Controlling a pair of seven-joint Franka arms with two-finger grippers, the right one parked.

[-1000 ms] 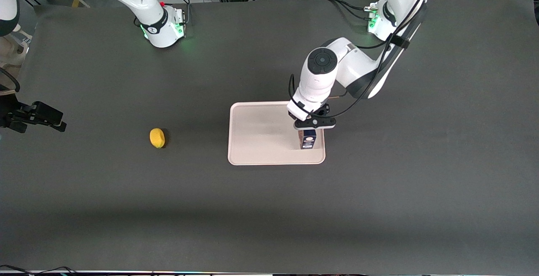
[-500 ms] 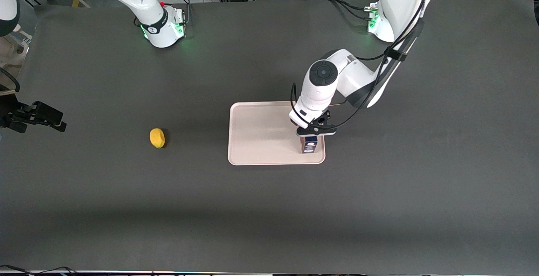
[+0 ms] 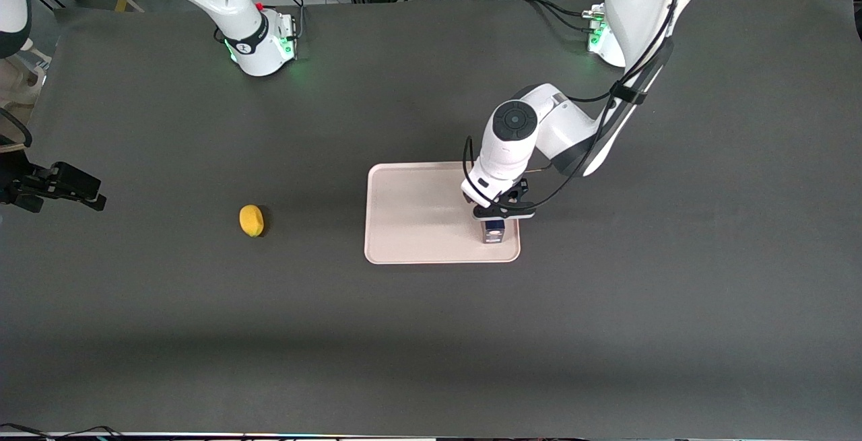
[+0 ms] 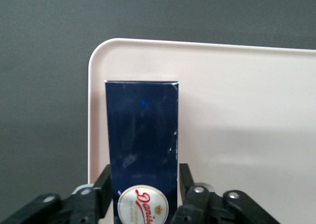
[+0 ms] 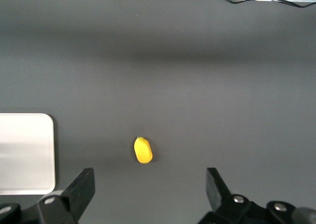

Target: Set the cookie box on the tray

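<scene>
White and bent at the elbow, my arm reaches down over the tray's (image 3: 404,212) far corner on the side away from the parked arm, wrist pointing straight down. My tool (image 3: 495,220) is clamped on the box (image 4: 142,145), one finger (image 4: 104,187) against each narrow side. The box stands upright on the tray, close to the rim at that far corner. It is a dark navy carton with a glossy, slightly scuffed face and a white oval logo near my fingers. A yellow lump (image 3: 251,220) lies well apart on the worktop, toward the parked arm's end.
</scene>
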